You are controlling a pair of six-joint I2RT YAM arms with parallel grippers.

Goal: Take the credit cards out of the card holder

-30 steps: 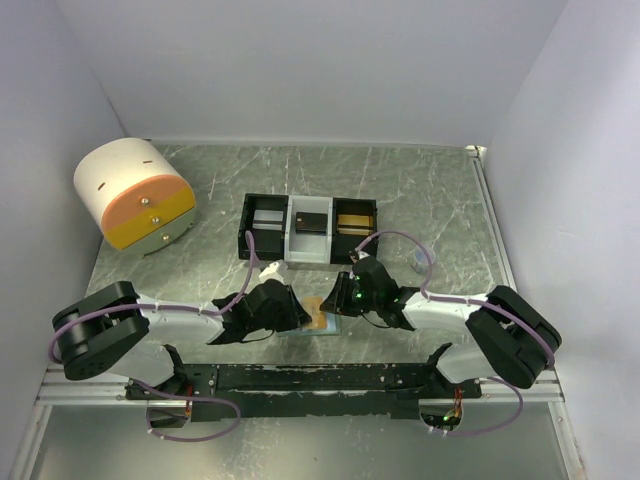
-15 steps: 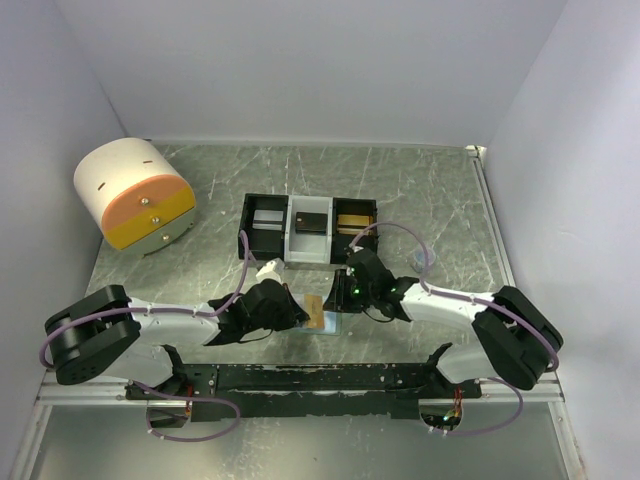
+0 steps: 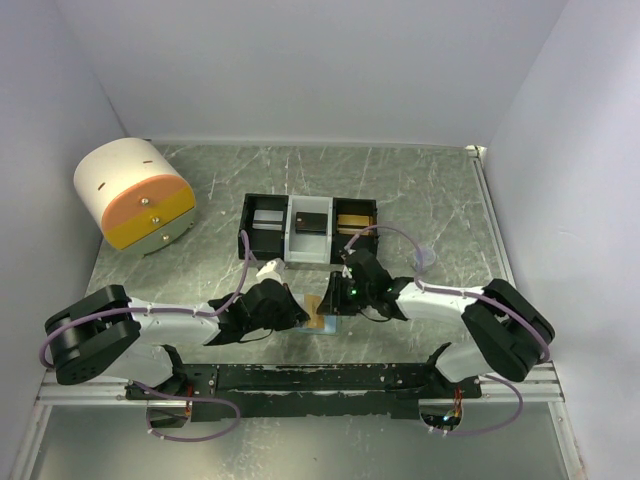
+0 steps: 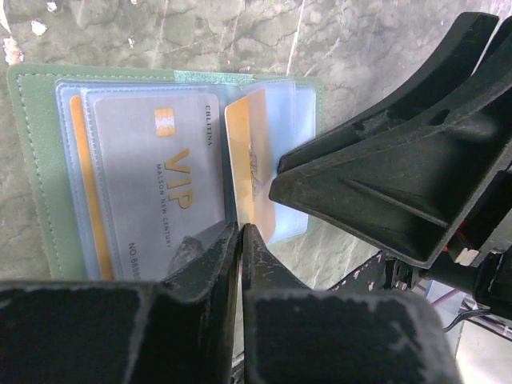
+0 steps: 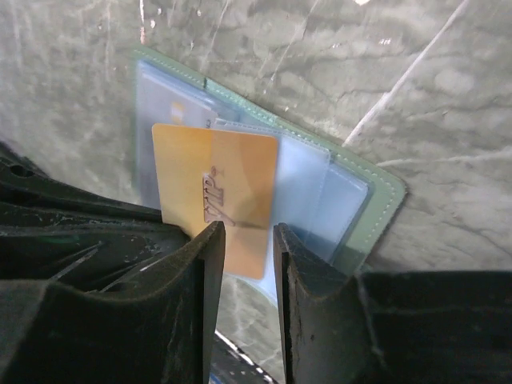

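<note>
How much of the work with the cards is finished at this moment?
Done: the card holder lies open. In hand: one orange card sticks partly out of its sleeve, at the open right gripper; the left gripper is shut at the card's edge. Left: the grey VIP card sits sleeved; none looks fully out.

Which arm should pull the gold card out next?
Right. The right gripper stands open at the gold card, which already juts from the holder. The left gripper is shut, low on the holder by the grey card.
</note>
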